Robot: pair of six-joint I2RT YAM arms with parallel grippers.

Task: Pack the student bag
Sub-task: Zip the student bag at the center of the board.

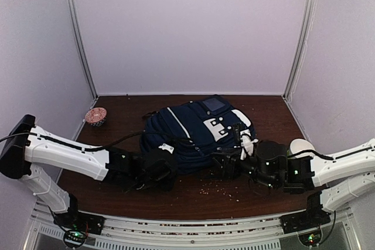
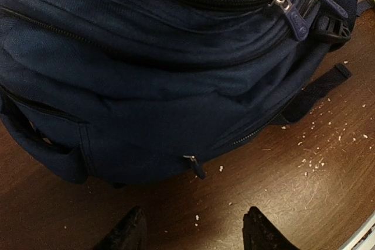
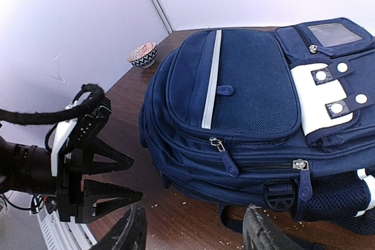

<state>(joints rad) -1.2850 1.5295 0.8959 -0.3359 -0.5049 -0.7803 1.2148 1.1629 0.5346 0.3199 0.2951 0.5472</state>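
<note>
the left gripper [image 2: 196,233] stands with its two dark fingers spread wide and nothing between them, low over the brown table [image 2: 293,203], just short of the near side of the student bag [image 2: 146,74]. a small zipper pull [image 2: 196,167] hangs from the bag's lower seam straight ahead of the fingers. the right gripper [image 3: 193,235] is likewise spread apart and empty, just beside the bag's near right corner, where a black buckle [image 3: 278,194] sits on the bag's side and a dark strap lies on the wood. the navy backpack lies flat in the middle of the table between the two arms, front pockets up, its white stripe and white patches showing. pale crumbs [image 1: 220,188] are scattered on the table in front of the bag. a small patterned bowl [image 1: 95,116] sits well apart by the far left wall.
</note>
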